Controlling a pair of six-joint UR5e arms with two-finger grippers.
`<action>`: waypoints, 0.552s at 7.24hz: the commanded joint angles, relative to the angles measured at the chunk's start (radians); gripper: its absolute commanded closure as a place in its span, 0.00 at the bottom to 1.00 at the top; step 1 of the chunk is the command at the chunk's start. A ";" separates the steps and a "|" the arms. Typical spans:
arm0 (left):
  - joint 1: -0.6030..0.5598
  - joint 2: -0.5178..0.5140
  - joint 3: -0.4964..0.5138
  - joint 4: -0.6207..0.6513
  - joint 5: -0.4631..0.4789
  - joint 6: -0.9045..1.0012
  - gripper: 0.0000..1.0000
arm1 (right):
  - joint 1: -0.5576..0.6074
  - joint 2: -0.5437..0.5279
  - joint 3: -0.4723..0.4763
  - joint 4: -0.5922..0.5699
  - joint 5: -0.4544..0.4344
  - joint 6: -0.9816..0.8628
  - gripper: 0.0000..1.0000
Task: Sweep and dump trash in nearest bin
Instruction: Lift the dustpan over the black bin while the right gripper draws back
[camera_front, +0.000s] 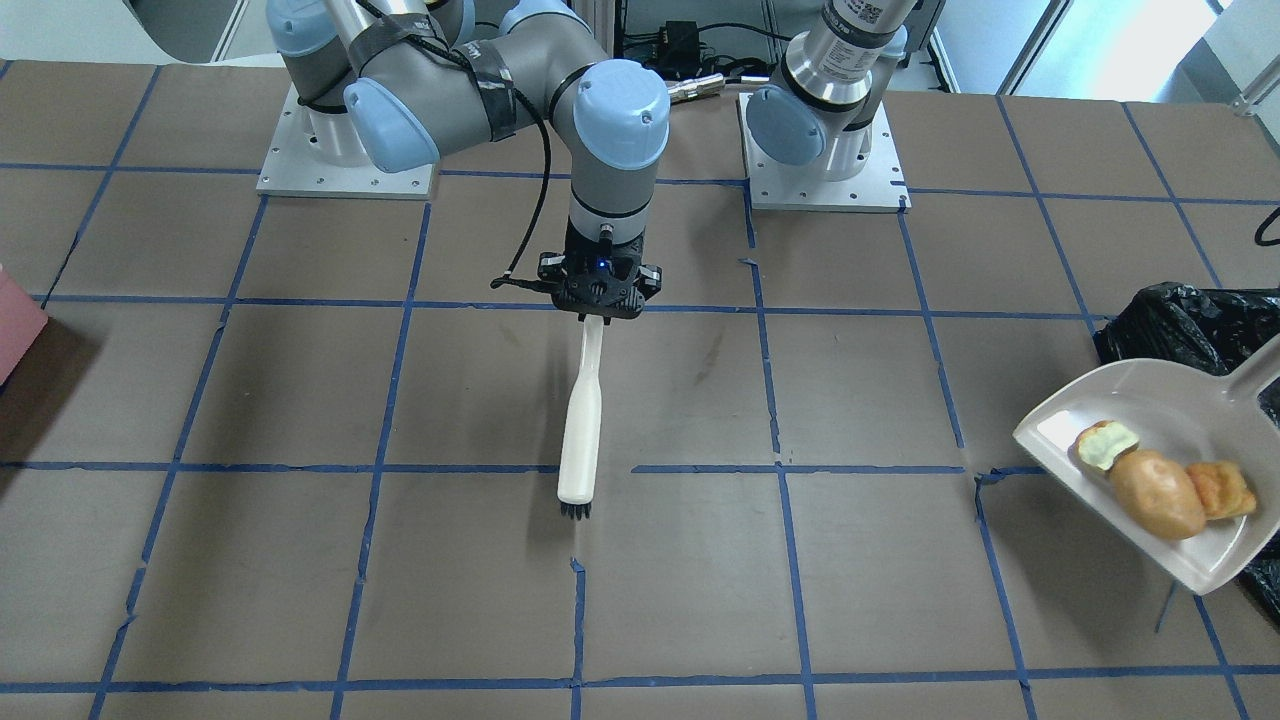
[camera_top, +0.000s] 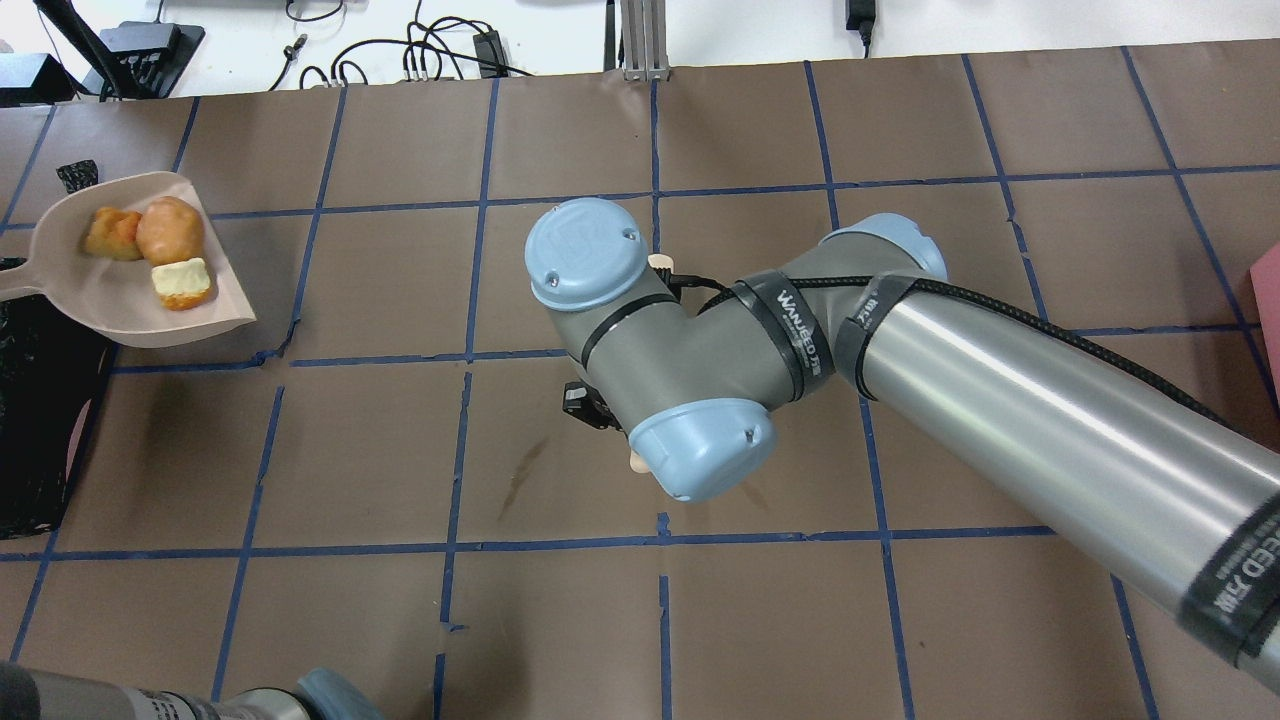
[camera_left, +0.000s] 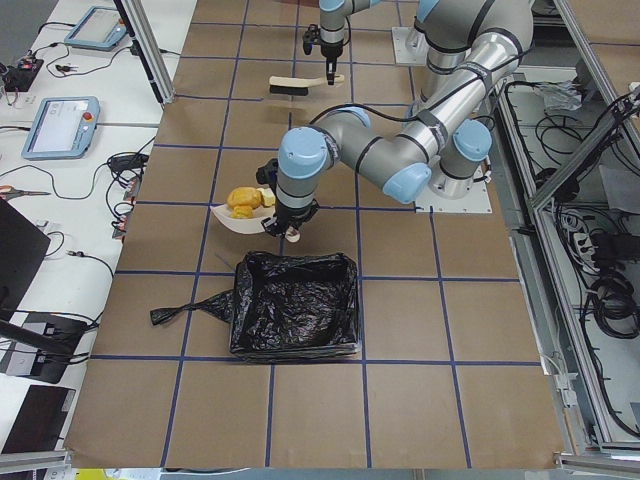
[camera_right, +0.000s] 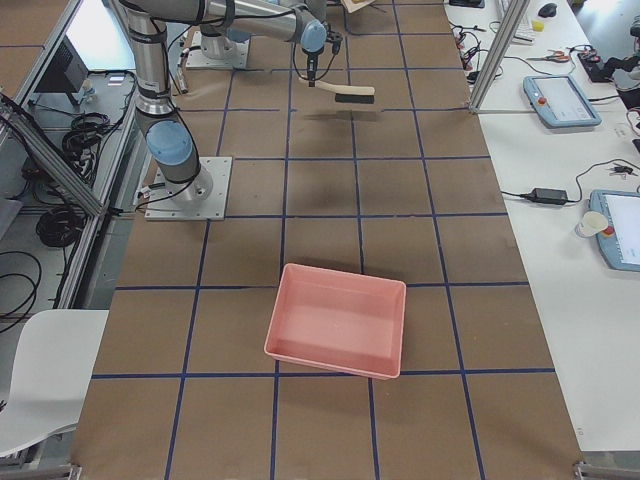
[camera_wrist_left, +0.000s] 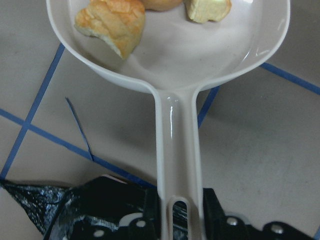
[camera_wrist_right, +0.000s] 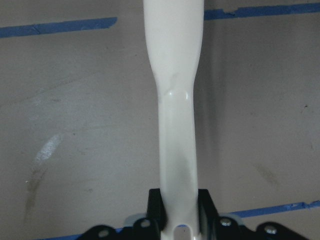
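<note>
The trash, a brown potato-like lump with two torn chunks, lies in a pale dustpan. My left gripper is shut on the dustpan's handle and holds the pan level just beside the bin, over the table. The bin's black bag shows under that gripper. My right gripper is shut on the white handle of a brush, mid-table. Its dark bristles are above the table surface, pointing away from the robot.
A pink tray sits on the table far off on the robot's right side. The right arm's elbow spans the table's middle in the overhead view. Blue tape lines grid the brown tabletop.
</note>
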 joint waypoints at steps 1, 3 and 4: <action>0.137 0.013 0.111 -0.140 -0.064 0.002 1.00 | -0.005 -0.013 0.027 -0.019 0.000 -0.007 0.93; 0.256 -0.007 0.242 -0.261 -0.084 0.060 1.00 | 0.002 -0.005 0.028 -0.019 -0.002 -0.002 0.93; 0.335 -0.018 0.245 -0.274 -0.136 0.091 1.00 | 0.004 -0.002 0.028 -0.019 0.000 -0.002 0.93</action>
